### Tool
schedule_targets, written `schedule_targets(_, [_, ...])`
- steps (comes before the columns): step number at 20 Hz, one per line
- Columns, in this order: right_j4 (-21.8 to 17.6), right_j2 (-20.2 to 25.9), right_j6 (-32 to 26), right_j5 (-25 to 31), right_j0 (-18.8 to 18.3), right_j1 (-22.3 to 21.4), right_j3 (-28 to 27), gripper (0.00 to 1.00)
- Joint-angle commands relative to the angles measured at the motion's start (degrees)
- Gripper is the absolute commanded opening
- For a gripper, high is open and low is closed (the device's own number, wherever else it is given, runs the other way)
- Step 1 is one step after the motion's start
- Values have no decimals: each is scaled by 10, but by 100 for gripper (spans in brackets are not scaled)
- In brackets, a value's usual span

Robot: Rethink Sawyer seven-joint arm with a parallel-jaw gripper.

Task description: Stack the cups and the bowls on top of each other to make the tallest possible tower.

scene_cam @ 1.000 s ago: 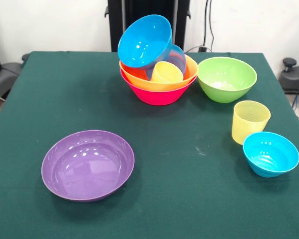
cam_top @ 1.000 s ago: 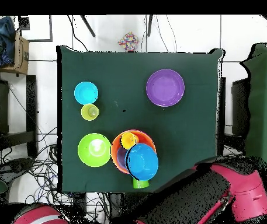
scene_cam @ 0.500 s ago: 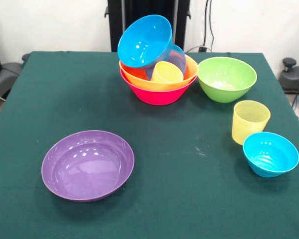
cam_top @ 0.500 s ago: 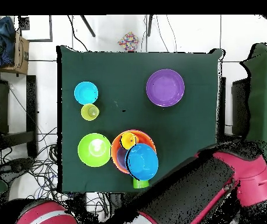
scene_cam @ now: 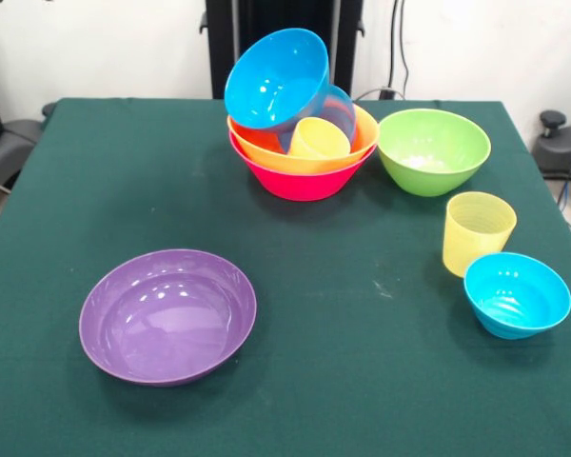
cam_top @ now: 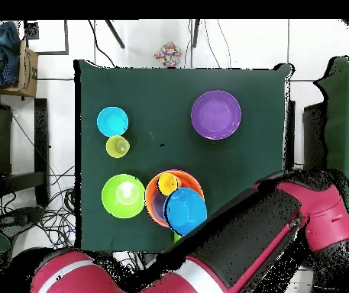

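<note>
A tilted blue bowl (scene_cam: 276, 78) perches atop the leaning tower (scene_cam: 301, 152); any nudge could topple it, and the gripper is out of sight.

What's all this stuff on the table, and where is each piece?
pink bowl: one, lowest in the pile at the table's far side.
orange bowl: one, nested in the pink one.
tilted blue bowl: one, atop the pile.
yellow-orange cup: one, inside the pile.
green bowl: one, beside the pile.
pale yellow cup: one, ribbed, upright, between the green and small blue bowls.
small blue bowl: one, front view's right edge.
purple bowl: one, wide, alone.
table: dark green cloth.
robot arm: red and black, overhead view's bottom; gripper unseen.
</note>
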Motion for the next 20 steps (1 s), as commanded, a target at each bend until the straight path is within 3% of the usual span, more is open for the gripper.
schedule_targets(1, [46, 125, -13, 17, -10, 42, -41, 100])
schedule_targets(14, [78, 148, -76, 73, -19, 77, -50, 100])
schedule_targets(20, [70, 149, -105, 91, -11, 108, -54, 100])
